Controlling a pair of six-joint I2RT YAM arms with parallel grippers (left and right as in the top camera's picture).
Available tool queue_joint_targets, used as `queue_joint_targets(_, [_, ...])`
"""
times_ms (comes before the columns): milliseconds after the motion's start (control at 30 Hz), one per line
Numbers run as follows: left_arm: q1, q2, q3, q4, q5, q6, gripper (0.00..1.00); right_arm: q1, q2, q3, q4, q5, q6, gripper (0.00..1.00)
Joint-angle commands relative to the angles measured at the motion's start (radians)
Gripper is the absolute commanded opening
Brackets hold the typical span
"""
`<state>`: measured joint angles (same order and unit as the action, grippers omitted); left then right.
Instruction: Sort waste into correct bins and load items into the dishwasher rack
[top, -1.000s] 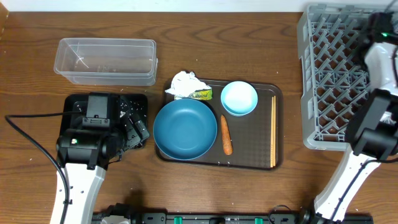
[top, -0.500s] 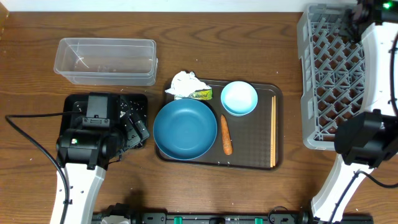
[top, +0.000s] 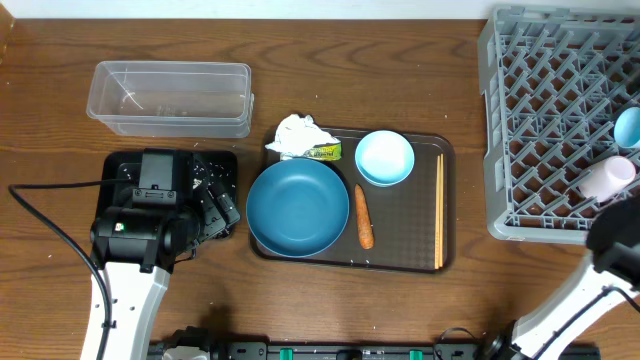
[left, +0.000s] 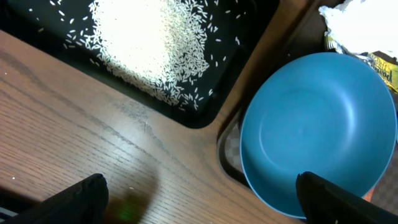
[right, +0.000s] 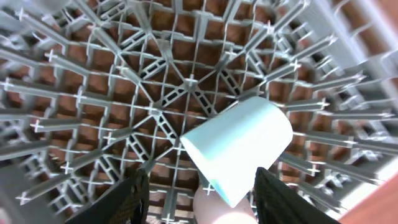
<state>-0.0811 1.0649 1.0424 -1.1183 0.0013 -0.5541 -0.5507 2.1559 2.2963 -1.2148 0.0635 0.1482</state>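
Observation:
The rice (left: 149, 43) lies heaped in the black tray (top: 125, 170), which also shows in the left wrist view (left: 249, 37). My left gripper (left: 199, 199) is open and empty over bare wood between that tray and the teal-blue bowl (top: 297, 208). On the brown tray are the carrot (top: 364, 218), small light-blue bowl (top: 385, 157), chopsticks (top: 439, 210), tissue (top: 297, 133) and wrapper (top: 324, 152). The clear tub (top: 170, 98) is empty. My right gripper (right: 200, 186) is open above the grey rack (top: 545, 120), just above a white cup (right: 236, 149) lying on its side.
A second, pinkish cup (top: 607, 178) lies in the rack beside the white cup (top: 630, 125). The brown serving tray (top: 400, 250) sits between the black tray and the rack. A black cable (top: 45, 225) loops at the left edge.
The right arm has swung off the rack toward the right edge of the overhead view, uncovering two cups lying in the rack. The left arm has not moved.

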Motion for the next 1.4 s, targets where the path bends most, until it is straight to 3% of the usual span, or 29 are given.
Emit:
queue_joint_targets(0, [0.004, 0.000, 0.013, 0.000, -0.001, -0.009, 0.99, -0.079, -0.007, 0.012, -0.003, -0.236, -0.014, 0.57])
queue_joint_targets(367, [0.004, 0.000, 0.013, 0.000, -0.001, -0.009, 0.99, -0.222, 0.018, -0.007, -0.030, -0.163, -0.098, 0.51])
queue_joint_targets(500, [0.004, 0.000, 0.013, 0.000, -0.001, -0.009, 0.99, -0.221, 0.048, -0.007, -0.023, -0.212, -0.114, 0.57])
queue_joint_targets(667, [0.004, 0.000, 0.013, 0.000, -0.001, -0.009, 1.00, -0.216, 0.107, -0.008, -0.042, -0.465, -0.313, 0.66])
queue_joint_targets(800, [0.004, 0.000, 0.013, 0.000, -0.001, -0.008, 0.99, -0.202, 0.134, -0.008, -0.073, -0.470, -0.411, 0.66])
queue_joint_targets(1367, [0.004, 0.000, 0.013, 0.000, -0.001, -0.009, 0.99, -0.101, 0.134, -0.008, -0.079, -0.328, -0.395, 0.66])
